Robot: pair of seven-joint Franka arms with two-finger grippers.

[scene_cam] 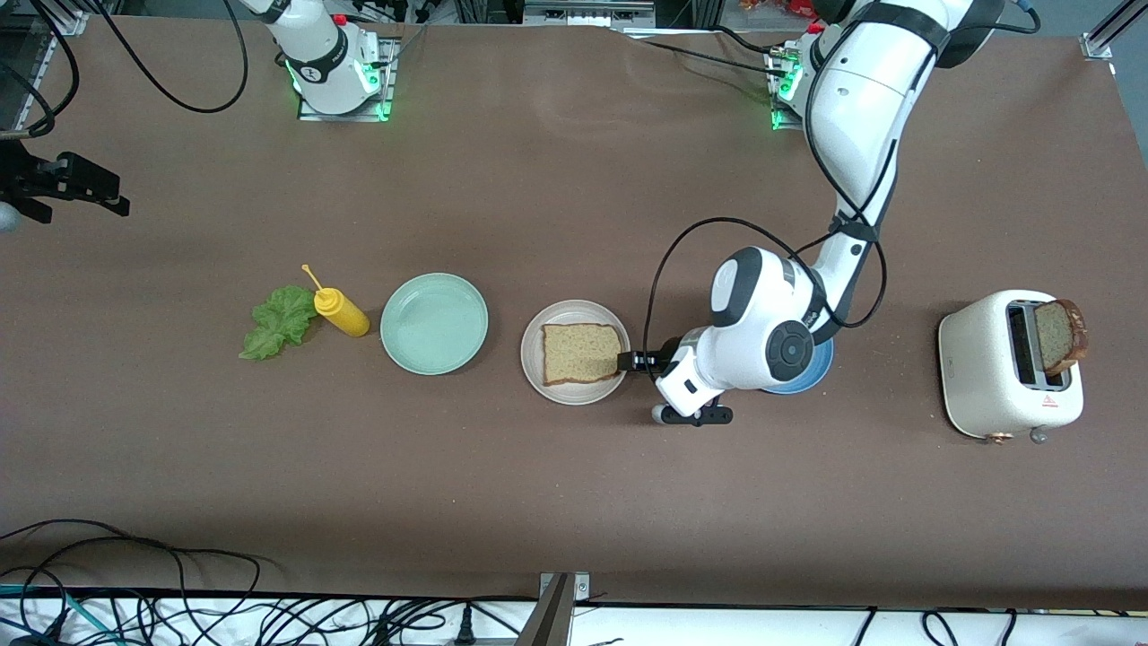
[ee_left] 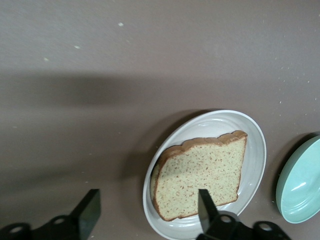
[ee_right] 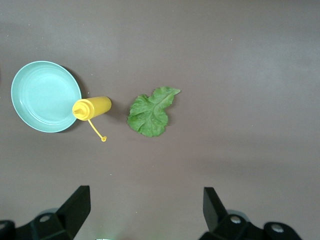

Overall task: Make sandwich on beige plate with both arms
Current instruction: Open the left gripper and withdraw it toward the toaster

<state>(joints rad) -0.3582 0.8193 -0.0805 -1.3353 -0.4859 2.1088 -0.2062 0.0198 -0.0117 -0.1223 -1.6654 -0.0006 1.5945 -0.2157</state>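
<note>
A tan bread slice lies flat on the beige plate. My left gripper is low at the plate's rim toward the left arm's end, open wide. One of its fingers stands over the bread's edge, the other over bare table, and nothing is held. A second slice sticks up from the white toaster. The green lettuce leaf lies on the table. My right gripper hangs open and empty high over the table near the lettuce.
A yellow mustard bottle lies between the lettuce and a mint green plate. A blue plate is mostly hidden under the left arm. Cables run along the table's front edge.
</note>
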